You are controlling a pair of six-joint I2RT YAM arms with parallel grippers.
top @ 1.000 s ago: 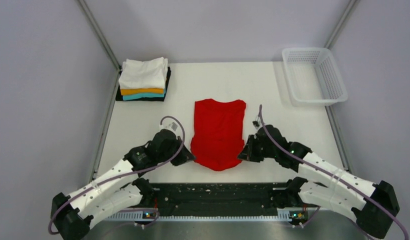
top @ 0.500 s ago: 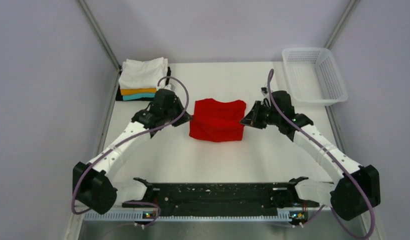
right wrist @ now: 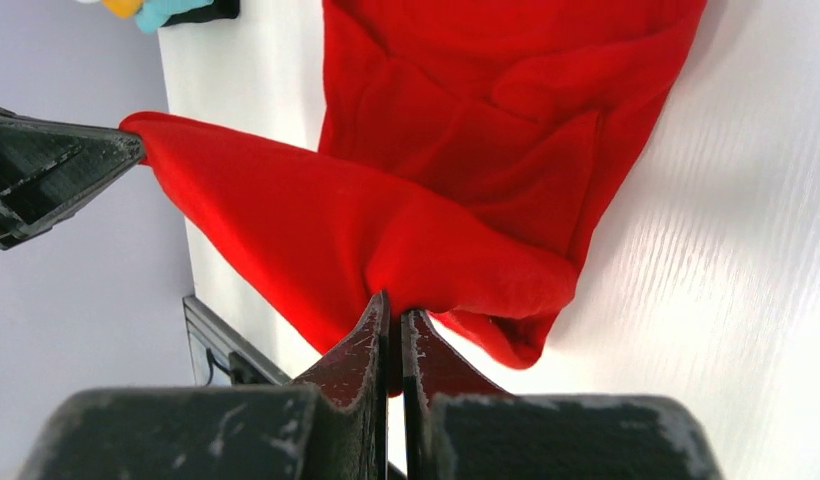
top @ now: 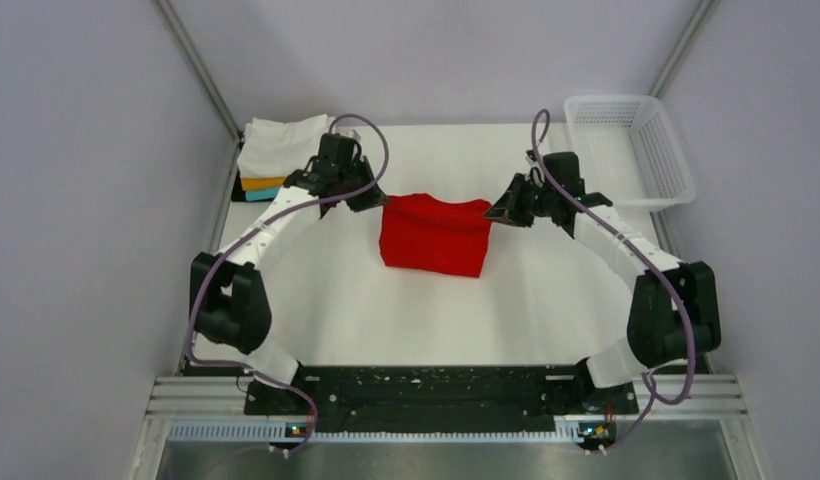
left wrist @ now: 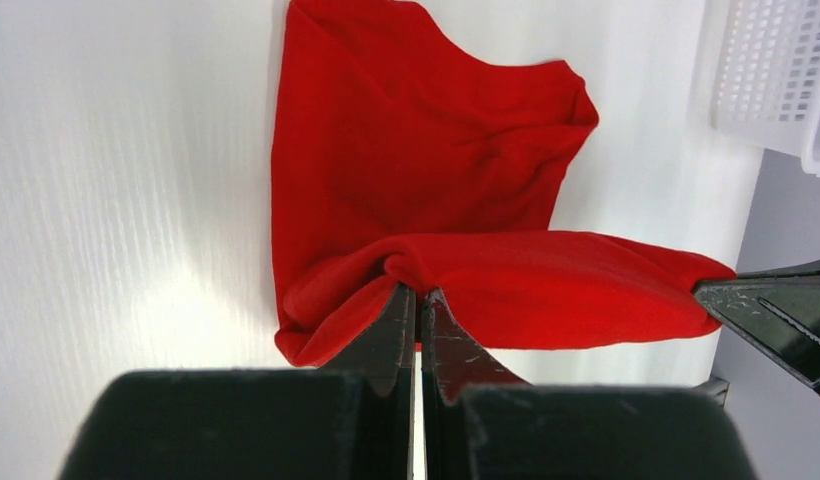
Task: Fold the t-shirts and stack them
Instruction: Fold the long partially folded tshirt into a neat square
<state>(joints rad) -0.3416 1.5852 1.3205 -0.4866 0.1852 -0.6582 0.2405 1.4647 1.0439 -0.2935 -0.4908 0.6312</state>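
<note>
At the far left corner of the white desk (top: 436,320) we see a stack of folded soft cloth t-shirts (top: 276,150). A rumpled white one lies on top, with thin orange and teal edges showing under it, and the stack's right side is hidden behind the left arm. Next, the black left end effector (top: 369,203) has its two fingers pressed together on the left corner of the plain bright red cloth t-shirt (top: 434,238), with a small pucker of fabric pinched at the tips in the left wrist view. The shirt lies mid-desk as a doubled, roughly rectangular pad, matte and softly creased. Its far edge is stretched between both arms above the lower layer, and the sleeves and neckline are lost in the folds. The black right end effector (top: 498,212) pinches the opposite corner, its fingers closed tight on the cloth. At the far right corner stands a rectangular white plastic mesh basket (top: 641,201), which the left wrist view cuts off at the frame edge.
</note>
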